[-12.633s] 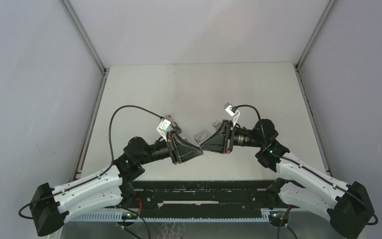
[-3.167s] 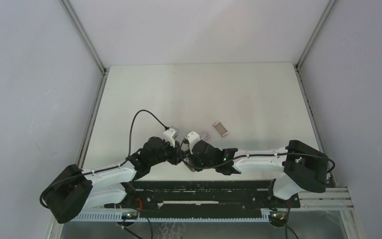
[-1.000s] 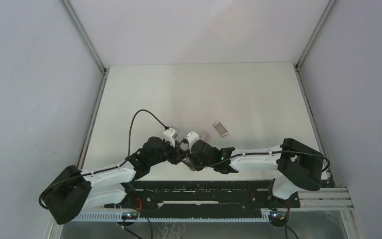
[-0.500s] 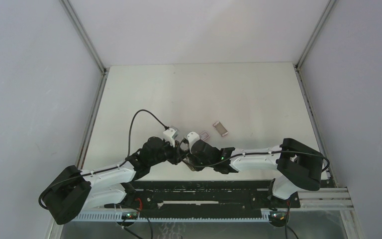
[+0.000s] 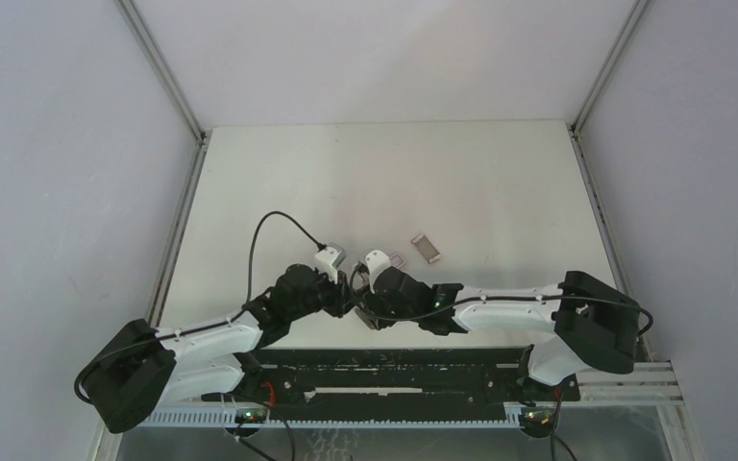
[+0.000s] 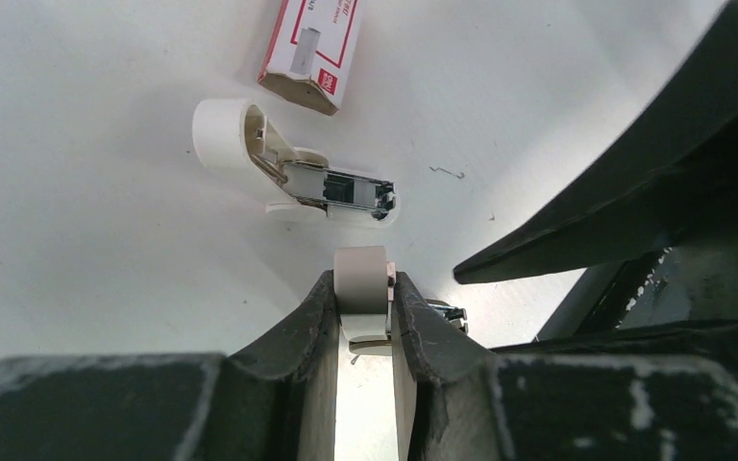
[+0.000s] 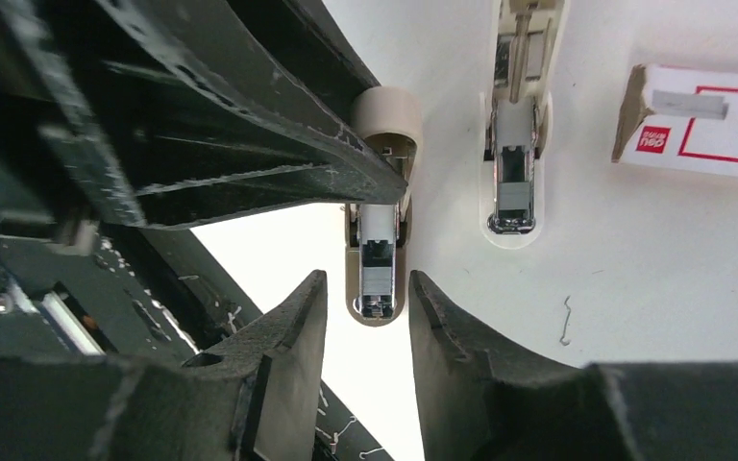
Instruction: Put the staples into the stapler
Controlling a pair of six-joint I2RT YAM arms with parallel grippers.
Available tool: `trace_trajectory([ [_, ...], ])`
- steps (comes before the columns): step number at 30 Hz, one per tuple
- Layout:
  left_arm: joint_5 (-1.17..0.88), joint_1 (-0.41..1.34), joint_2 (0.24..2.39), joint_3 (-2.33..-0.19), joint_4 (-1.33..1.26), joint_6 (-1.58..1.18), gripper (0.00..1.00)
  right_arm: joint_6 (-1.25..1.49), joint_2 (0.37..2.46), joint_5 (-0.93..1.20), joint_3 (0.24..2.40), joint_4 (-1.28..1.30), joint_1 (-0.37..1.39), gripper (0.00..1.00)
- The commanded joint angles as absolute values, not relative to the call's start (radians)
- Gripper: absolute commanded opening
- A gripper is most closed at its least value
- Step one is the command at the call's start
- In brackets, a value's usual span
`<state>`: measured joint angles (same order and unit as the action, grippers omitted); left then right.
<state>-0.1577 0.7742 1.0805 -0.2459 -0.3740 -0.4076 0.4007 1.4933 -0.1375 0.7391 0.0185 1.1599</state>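
Table (image 5: pixel 384 163): both arms reach in low and meet near its front middle. The top view shows only the left arm (image 5: pixel 202 336) and right arm (image 5: pixel 509 309) nose to nose; the fingertips are hidden there.

Left wrist view: left gripper (image 6: pixel 362 285) clamped narrow on the rounded end of a beige stapler (image 6: pixel 360 274).

Right wrist view: right gripper (image 7: pixel 368 280) parted, fingers on either side of that stapler's metal front end, with a sliver of table showing on one side. Contact on the other side cannot be told.

A white stapler (image 6: pixel 293 182) lies opened on the table just beyond.

The staples (image 6: pixel 312 43), a red-edged box with a white label, lie flat just past the white stapler.

Top view only: a small grey-brown oblong piece (image 5: pixel 426 248), near the box but apart from it.
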Motion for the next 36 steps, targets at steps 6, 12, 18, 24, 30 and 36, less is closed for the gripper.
trace_trajectory([
  [6, 0.136, 0.865, 0.97, -0.202, -0.374, -0.497, 0.0, 0.469, 1.318, -0.216, 0.694, 0.039, 1.152, 0.4],
  [12, 0.38, 0.989, 0.921, -0.149, -0.382, -0.606, 0.01, 0.614, 1.258, -0.227, 0.6, 0.009, 1.157, 0.45],
  [18, 0.519, 1.094, 0.985, -0.194, -0.316, -0.64, 0.05, 0.745, 1.236, -0.254, 0.519, -0.029, 1.163, 0.45],
  [24, 0.589, 1.165, 1.043, -0.258, -0.228, -0.664, 0.22, 0.774, 1.215, -0.279, 0.503, -0.021, 1.177, 0.45],
  [30, 0.607, 1.222, 1.107, -0.298, -0.206, -0.667, 0.41, 0.781, 1.205, -0.287, 0.496, -0.033, 1.183, 0.44],
  [36, 0.642, 1.272, 1.158, -0.345, -0.169, -0.694, 0.48, 0.785, 1.231, -0.272, 0.496, -0.067, 1.184, 0.38],
])
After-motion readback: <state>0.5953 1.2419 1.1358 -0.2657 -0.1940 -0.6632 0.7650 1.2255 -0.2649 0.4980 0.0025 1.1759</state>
